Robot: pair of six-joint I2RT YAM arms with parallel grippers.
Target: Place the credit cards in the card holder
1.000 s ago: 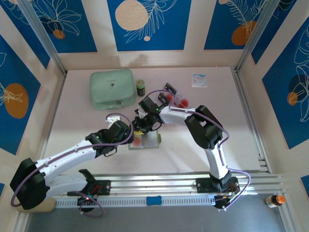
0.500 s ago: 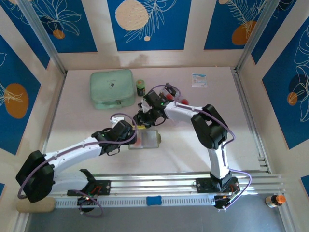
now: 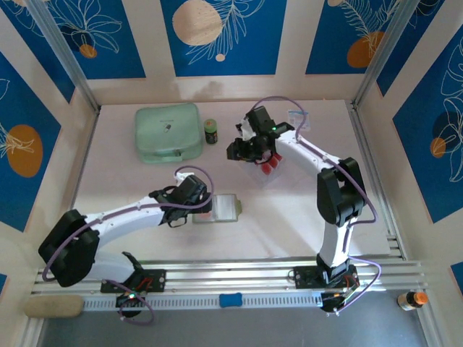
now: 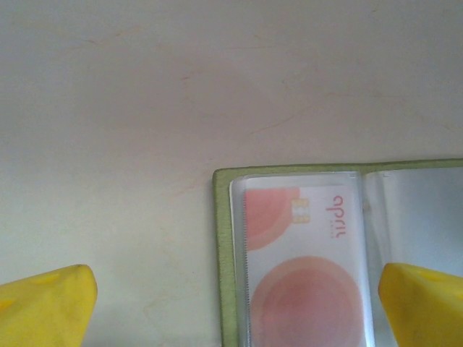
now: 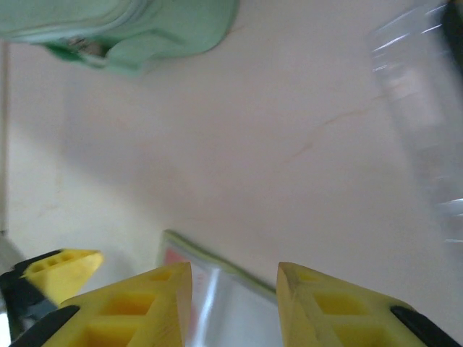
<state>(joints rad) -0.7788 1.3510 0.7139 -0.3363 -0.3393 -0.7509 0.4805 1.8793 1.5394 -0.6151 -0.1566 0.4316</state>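
We see the left claw [image 4: 235,289] spread wide over the card holder [image 4: 223,238], one credit card [image 4: 304,282] sleeved; the right claw [image 5: 233,269], part-open at upper centre, grips nothing.

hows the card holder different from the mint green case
The card holder is much smaller than the mint green case. The card holder lies open, a card in its clear sleeve; the case looks shut. The holder's edge is olive, the case pale mint. Both lie flat on the table.

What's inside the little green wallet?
Inside the olive-green fold-over card holder, a white card with red circles sits in a clear sleeve. The next sleeve is too glary to tell.
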